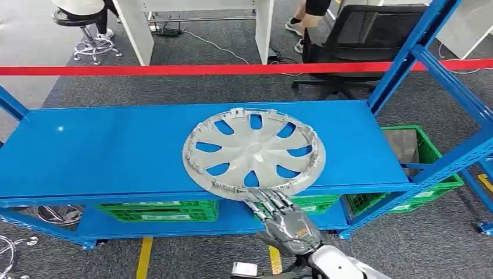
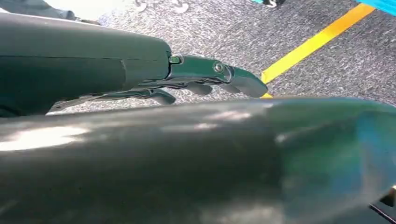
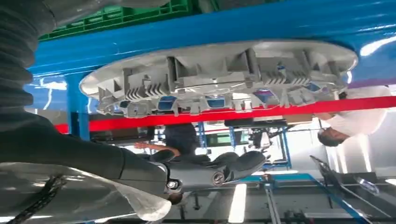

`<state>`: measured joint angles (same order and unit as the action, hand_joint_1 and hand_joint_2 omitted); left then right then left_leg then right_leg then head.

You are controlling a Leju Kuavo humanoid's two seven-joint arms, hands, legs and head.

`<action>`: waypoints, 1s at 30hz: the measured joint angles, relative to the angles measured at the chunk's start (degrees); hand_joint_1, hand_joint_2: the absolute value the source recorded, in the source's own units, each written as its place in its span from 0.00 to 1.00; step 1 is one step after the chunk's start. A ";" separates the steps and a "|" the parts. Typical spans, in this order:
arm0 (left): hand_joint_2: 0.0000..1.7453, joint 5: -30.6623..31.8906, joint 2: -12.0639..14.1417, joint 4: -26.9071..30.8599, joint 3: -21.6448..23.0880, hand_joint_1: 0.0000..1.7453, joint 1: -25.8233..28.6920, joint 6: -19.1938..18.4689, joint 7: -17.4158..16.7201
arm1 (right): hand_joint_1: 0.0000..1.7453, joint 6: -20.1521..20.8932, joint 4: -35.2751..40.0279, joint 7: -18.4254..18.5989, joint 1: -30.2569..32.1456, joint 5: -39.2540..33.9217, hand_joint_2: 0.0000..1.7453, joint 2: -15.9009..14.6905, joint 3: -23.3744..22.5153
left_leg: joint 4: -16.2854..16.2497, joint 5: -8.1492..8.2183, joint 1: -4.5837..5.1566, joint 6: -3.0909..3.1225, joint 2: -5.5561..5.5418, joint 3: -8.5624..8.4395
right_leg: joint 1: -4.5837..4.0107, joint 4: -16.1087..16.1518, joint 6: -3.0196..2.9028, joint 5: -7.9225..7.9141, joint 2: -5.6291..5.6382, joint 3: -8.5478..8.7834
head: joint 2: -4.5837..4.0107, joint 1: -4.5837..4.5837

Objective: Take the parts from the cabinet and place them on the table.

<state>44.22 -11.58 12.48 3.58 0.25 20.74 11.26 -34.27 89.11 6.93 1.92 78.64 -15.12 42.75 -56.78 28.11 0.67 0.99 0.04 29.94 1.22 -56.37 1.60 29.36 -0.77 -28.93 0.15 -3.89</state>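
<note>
Head view: round silver plastic wheel cover [image 1: 254,153] lies flat on the blue metal shelf [image 1: 104,151], its near edge overhanging the front lip.
Right hand [image 1: 278,212] reaches to that near edge, fingers spread and extended, gripping nothing; left hand [image 2: 205,79] hangs over grey carpet, fingers loosely apart, holding nothing.

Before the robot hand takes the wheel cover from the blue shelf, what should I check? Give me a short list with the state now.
1. Wheel cover lies flat on the blue shelf, inner side up: ok.
2. Its near edge overhangs the shelf front, reachable: ok.
3. Right robot hand is at that near edge: ok.
4. Fingers closed on the rim: not yet.
5. Left robot hand holds nothing: ok.
6. Red tape and people stay behind the shelf: ok.
</note>
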 joint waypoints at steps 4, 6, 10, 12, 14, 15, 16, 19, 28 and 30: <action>0.00 -0.55 0.09 0.02 0.44 0.00 -0.03 0.02 -0.11 | 0.00 1.33 -0.48 -0.42 -0.04 0.55 1.00 1.11 -1.44 | 0.00 0.00 0.00 0.00 0.00 0.00 | 0.00 0.00 0.00 0.00 0.00 0.00 | 0.00 0.02; 0.00 -0.77 0.15 0.02 0.90 0.00 -0.06 0.02 -0.15 | 0.00 2.99 -1.25 -1.22 -0.25 0.68 1.00 1.55 -1.55 | 0.00 0.00 0.00 0.00 0.00 0.00 | 0.00 0.00 0.00 0.00 0.00 0.00 | 0.00 0.00; 0.00 -0.85 0.17 0.02 0.92 0.00 -0.07 0.02 -0.18 | 0.00 2.99 -1.71 -1.27 -0.43 0.74 1.00 1.64 -1.55 | 0.00 0.00 0.00 0.00 0.00 0.00 | 0.00 0.00 0.00 0.00 0.00 0.00 | 0.00 0.00; 0.00 -0.92 0.17 0.02 0.92 0.00 -0.08 0.02 -0.18 | 0.00 2.99 -1.90 -1.27 -0.51 0.76 1.00 1.77 -1.55 | 0.00 0.00 0.00 0.00 0.00 0.00 | 0.00 0.00 0.00 0.00 0.00 0.00 | 0.00 0.00; 0.00 -0.99 0.20 0.02 0.92 0.00 -0.08 0.02 -0.18 | 0.00 3.38 -2.10 -1.31 -0.65 0.81 1.00 1.90 -1.55 | 0.00 0.00 0.00 0.00 0.00 0.00 | 0.00 0.00 0.00 0.00 0.00 0.00 | 0.00 0.00; 0.00 -1.01 0.20 0.02 0.94 0.00 -0.09 0.02 -0.18 | 0.00 3.67 -2.23 -1.42 -0.74 0.83 1.00 1.92 -1.55 | 0.00 0.00 0.00 0.00 0.00 0.00 | 0.00 0.00 0.00 0.00 0.00 0.00 | 0.00 0.00; 0.00 -1.01 0.22 0.02 0.94 0.00 -0.09 0.00 -0.18 | 0.00 4.24 -2.40 -1.44 -0.87 0.85 1.00 1.99 -1.55 | 0.00 0.00 0.00 0.00 0.00 0.00 | 0.00 0.00 0.00 0.00 0.00 0.00 | 0.00 0.00; 0.00 -1.03 0.24 0.02 0.94 0.00 -0.13 -0.07 -0.20 | 0.00 5.44 -3.15 -1.44 -1.39 0.90 1.00 2.38 -1.55 | 0.00 0.00 0.00 0.00 0.00 0.00 | 0.00 0.00 0.00 0.00 0.00 0.00 | 0.00 0.00; 0.00 -1.77 0.31 0.02 1.11 0.00 -0.18 0.04 -0.98 | 0.00 7.48 -4.72 -0.31 -2.22 1.62 1.00 3.69 -3.13 | 0.00 0.00 0.00 0.00 0.00 0.00 | 0.00 0.00 0.00 0.00 0.00 0.00 | 0.00 0.00; 0.00 -2.10 0.31 0.02 1.22 0.00 -0.18 0.07 -1.01 | 0.00 7.87 -4.81 -0.22 -2.21 1.86 1.00 3.89 -3.67 | 0.00 0.00 0.00 0.00 0.00 0.00 | 0.00 0.00 0.00 0.00 0.00 0.00 | 0.00 0.00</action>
<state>42.12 -11.28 12.50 4.81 0.08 20.81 10.25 -26.40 84.30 6.71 -0.29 80.50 -11.23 39.08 -56.78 28.11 0.67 0.99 0.04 29.94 1.22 -56.37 1.60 29.36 -0.76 -28.93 0.15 -3.89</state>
